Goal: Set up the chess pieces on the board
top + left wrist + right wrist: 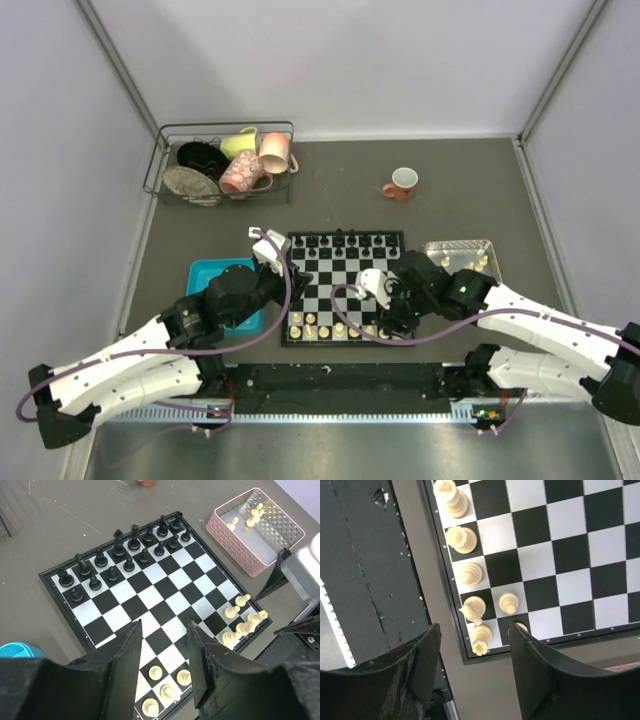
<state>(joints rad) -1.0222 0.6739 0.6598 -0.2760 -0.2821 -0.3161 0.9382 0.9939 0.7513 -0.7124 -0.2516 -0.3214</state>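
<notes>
We see open squares in the middle of the board (345,288) — good room to move. The chess pieces (470,573) stand upright in a row along its near edge, up to the corner. A few more sit in the pink tray (235,550). The left gripper (164,630) and right gripper (475,630) hang over the board, fingers apart, holding nothing. The table (450,200) is grey and the walls (350,60) are white.

White arm links (120,365), black joints (235,295), trailing purple cables (287,290), matte black pincer fingers (127,665)

No text is readable; tiny white marks edging the board (535,560) are illegible.
</notes>
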